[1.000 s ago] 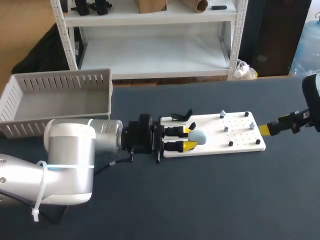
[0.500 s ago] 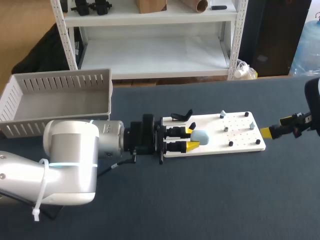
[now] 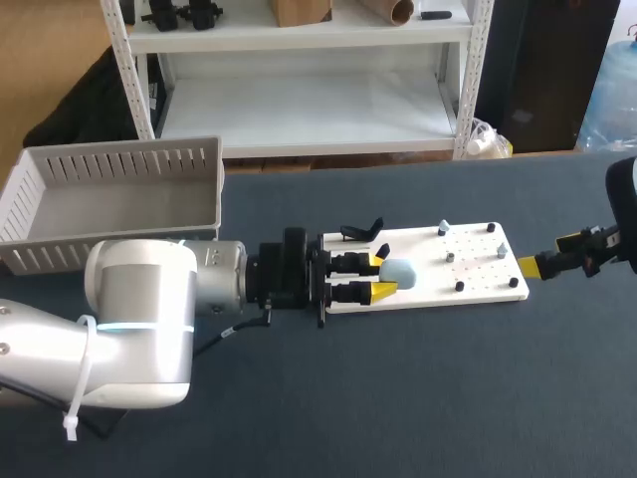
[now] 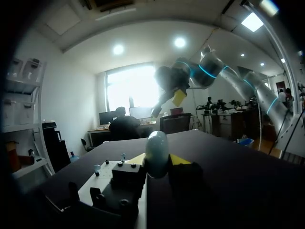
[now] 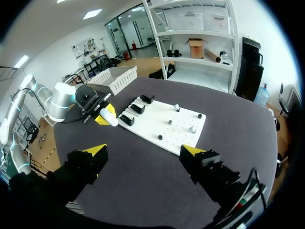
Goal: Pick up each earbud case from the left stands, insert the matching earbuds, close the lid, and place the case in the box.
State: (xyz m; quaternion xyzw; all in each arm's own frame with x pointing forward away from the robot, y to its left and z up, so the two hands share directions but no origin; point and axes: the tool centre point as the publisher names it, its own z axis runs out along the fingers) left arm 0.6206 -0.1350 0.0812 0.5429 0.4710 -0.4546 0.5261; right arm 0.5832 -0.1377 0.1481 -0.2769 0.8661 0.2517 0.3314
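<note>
A pale blue earbud case (image 3: 399,271) is held above the left part of the white pegboard (image 3: 478,287), with my left gripper (image 3: 381,276) shut on it from both sides. In the left wrist view the case (image 4: 157,151) stands upright between the yellow tips of that gripper (image 4: 157,160). My right gripper (image 3: 544,257) hangs open and empty past the board's right end; in its own view the gripper (image 5: 144,151) has its fingers far apart above the dark table. Small pale earbuds (image 3: 450,256) sit on pegs at the board's right half.
A black stand (image 3: 360,232) rises at the board's back left corner. A white slatted box (image 3: 109,194) sits at the table's back left. Black pegs (image 3: 459,286) dot the board. Dark tabletop (image 3: 418,398) stretches in front of the board.
My left gripper has shifted a little to the right with the case in it. My right gripper has drawn back slightly to the right.
</note>
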